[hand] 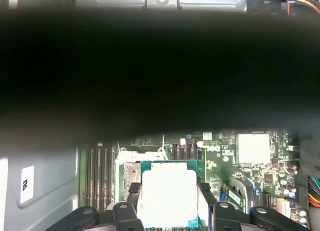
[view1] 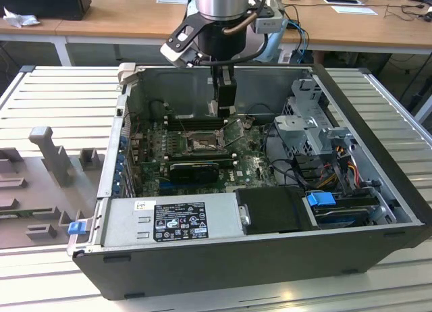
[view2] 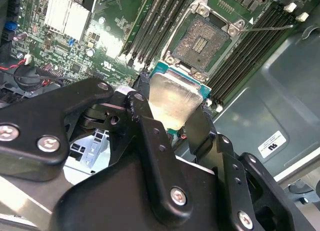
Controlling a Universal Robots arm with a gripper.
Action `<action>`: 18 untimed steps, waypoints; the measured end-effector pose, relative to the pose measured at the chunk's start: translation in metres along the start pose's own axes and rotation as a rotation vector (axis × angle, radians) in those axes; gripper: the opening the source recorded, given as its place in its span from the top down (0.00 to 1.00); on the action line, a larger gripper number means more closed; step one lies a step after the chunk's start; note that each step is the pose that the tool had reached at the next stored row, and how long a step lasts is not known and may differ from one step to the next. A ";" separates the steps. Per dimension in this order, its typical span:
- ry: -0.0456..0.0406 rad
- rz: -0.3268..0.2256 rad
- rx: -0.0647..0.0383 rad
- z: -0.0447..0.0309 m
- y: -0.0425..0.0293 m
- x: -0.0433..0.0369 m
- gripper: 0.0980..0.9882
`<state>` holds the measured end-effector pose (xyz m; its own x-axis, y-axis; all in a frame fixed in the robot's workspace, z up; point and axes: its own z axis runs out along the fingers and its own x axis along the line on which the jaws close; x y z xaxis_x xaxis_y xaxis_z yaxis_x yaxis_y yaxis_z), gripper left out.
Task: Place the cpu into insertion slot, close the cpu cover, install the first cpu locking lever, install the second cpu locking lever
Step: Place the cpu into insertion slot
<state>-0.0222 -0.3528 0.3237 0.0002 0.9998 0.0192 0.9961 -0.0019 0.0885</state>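
My gripper (view1: 223, 111) hangs inside the open computer case, just above the green board (view1: 253, 165). It is shut on the cpu (view2: 172, 103), a small square chip with a pale silver top, clamped by its edges between the black fingers (view2: 145, 98). The insertion slot (view2: 202, 38), a square socket with a dark centre and grey metal rim, lies open a short way below and past the chip. In the first wrist view the cpu (hand: 169, 196) hovers in front of the slot (hand: 129, 172). A thin wire lever (view2: 270, 27) sticks out beside the socket.
Long black memory slots (view2: 155, 26) flank the socket, and a silver heatsink (view2: 67, 18) sits further off. The case holds a grey power supply (view1: 169, 221) at the front and a metal drive cage (view1: 310, 123) with cables on the exterior view's right. A grey fixture (view1: 40, 177) lies outside.
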 end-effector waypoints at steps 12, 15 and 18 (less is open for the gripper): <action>0.0000 0.000 0.000 0.0122 -0.0011 -0.0003 0.52; 0.0000 0.000 0.000 0.0160 -0.0014 -0.0003 0.52; -0.0001 0.000 0.000 0.0193 -0.0017 -0.0004 0.52</action>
<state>-0.0222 -0.3529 0.3044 0.0003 0.9998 0.0191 0.9961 -0.0020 0.0885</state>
